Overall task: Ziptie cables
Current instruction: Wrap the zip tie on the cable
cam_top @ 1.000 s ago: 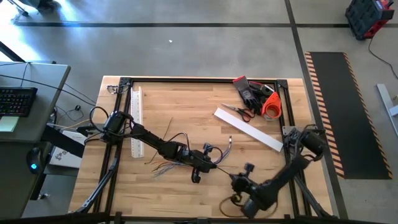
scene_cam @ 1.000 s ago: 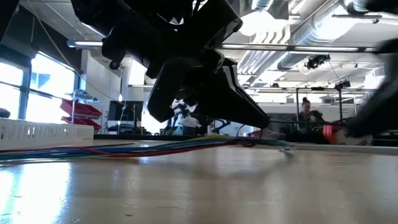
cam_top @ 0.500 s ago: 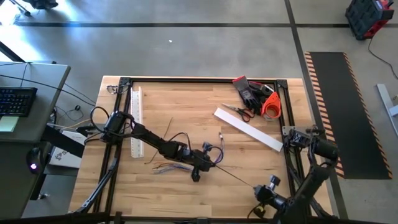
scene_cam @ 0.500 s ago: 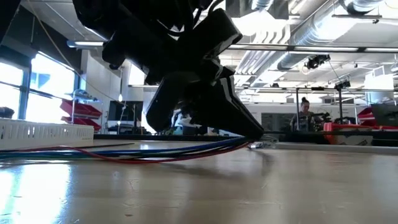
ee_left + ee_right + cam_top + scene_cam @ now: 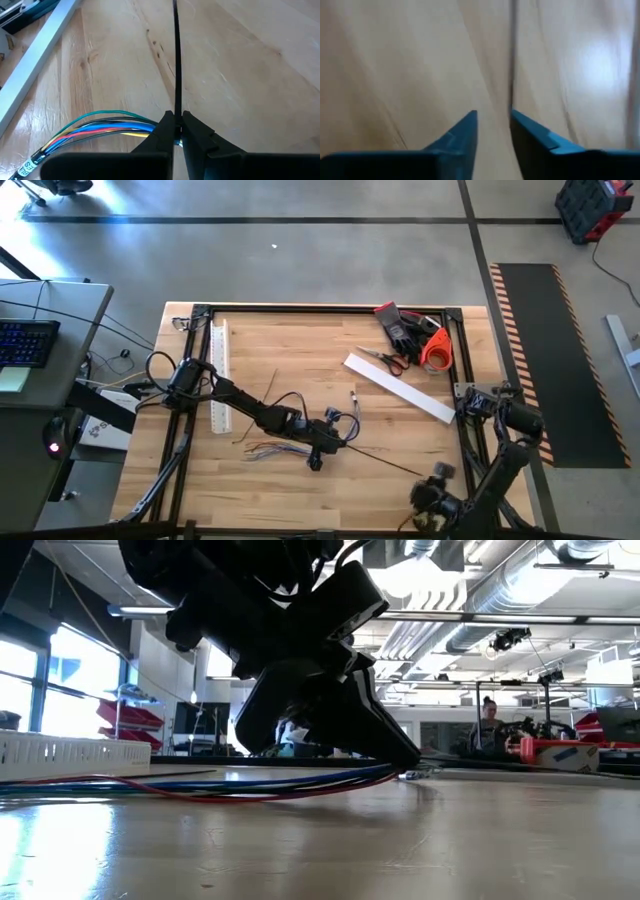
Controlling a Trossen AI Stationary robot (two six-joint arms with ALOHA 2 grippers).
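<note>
Since the earlier high view, the right gripper (image 5: 432, 498) has been drawn back from the middle of the table to the lower right of the frame, and its fingers have been parted a little. In the right wrist view a narrow gap is seen between the two blue-lit fingers (image 5: 455, 137), with the dark strip running on ahead of them, apparently let go. The left gripper (image 5: 322, 442) is kept low at the centre of the high view, its jaws pressed shut on the ziptie (image 5: 176, 60) right beside the cables (image 5: 107, 126), probably so that the bundle is pinned while the strap was being pulled tight. The cables (image 5: 268, 448) are spread on the wood at lower centre-left, their loose ends fanned toward the white duct (image 5: 220, 376). The ziptie tail (image 5: 385, 461) is left lying straight toward the right arm, which suggests a completed pull. Scissors (image 5: 383, 359) are kept at the upper right, presumably for trimming the tail.
</note>
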